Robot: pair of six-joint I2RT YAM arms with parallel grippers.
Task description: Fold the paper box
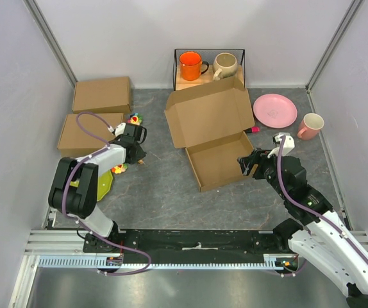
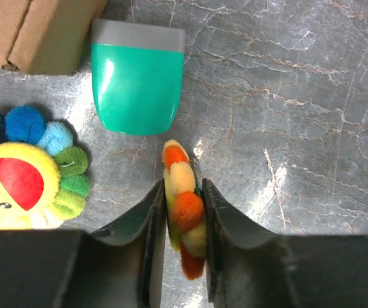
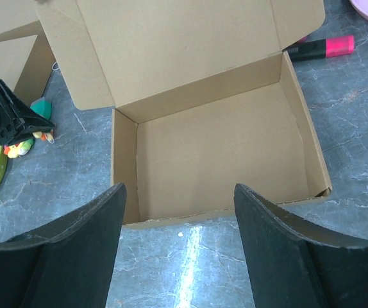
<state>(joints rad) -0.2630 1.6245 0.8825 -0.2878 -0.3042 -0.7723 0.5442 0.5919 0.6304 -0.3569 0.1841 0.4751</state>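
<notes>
The paper box (image 1: 221, 163) lies open mid-table, lid (image 1: 206, 115) raised on its far side, long axis left-right. The right gripper (image 1: 251, 163), jaws spread, sits just beside its right edge; the left gripper (image 2: 183, 187), well apart, pinches a plush toy (image 2: 185, 215).

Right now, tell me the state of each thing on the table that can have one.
paper box: walls folded up, lid open.
far cardboard box: closed.
near cardboard box: closed.
left gripper: shut on the orange-and-yellow plush toy.
right gripper: open, empty.
orange mug: upright.
cream mug: upright.
pink mug: upright.
pink plate: empty.
</notes>
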